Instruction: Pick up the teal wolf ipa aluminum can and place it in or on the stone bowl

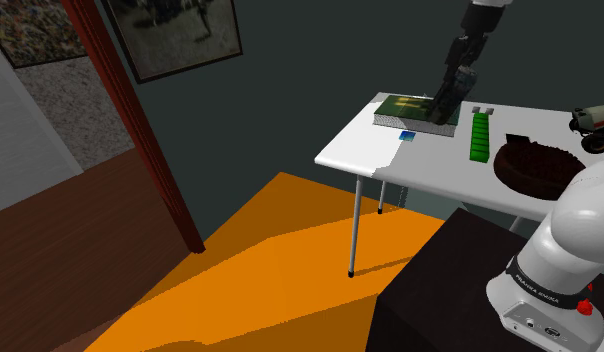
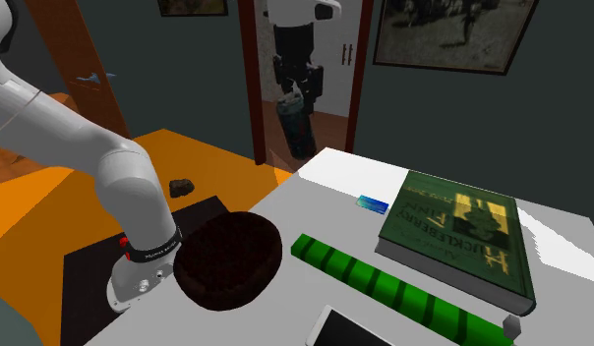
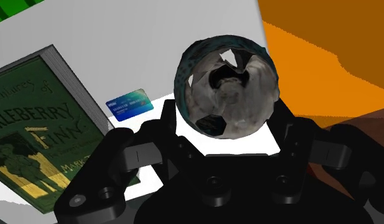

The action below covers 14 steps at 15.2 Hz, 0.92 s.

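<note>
Here, the gripper [image 3: 227,124] is pinching the teal can [image 3: 226,86], one black finger pressed to each side of it. The wrist view looks down on the can's crumpled grey top. In the second exterior view the can [image 2: 296,123] hangs upright straight below the gripper [image 2: 297,90] and appears lifted off the white counter [image 2: 315,182], near its edge. Under the gripper and off to one side lie a green book [image 3: 32,121] and a small blue card [image 3: 129,104], flat on the counter. The dark bowl [image 2: 226,258] sits well apart from the gripper, toward the robot's base, with a long green strip [image 2: 384,285] beside it.
</note>
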Each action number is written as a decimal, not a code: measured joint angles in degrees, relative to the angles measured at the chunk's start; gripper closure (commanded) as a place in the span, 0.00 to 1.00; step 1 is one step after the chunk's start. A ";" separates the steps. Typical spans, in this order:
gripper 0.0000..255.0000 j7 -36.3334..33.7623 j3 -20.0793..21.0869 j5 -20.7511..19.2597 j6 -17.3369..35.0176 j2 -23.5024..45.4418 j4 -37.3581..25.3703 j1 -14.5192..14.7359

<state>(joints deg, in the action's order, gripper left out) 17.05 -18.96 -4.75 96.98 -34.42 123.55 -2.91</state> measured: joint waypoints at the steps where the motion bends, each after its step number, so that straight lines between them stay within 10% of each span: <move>1: 1.00 -0.03 0.06 0.10 -0.72 0.24 -0.97 0.08; 14: 1.00 8.98 -5.21 -6.14 -13.66 -12.55 -1.85 -5.38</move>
<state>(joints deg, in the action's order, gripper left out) 26.02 -24.17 -10.89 83.32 -46.96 121.70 -8.29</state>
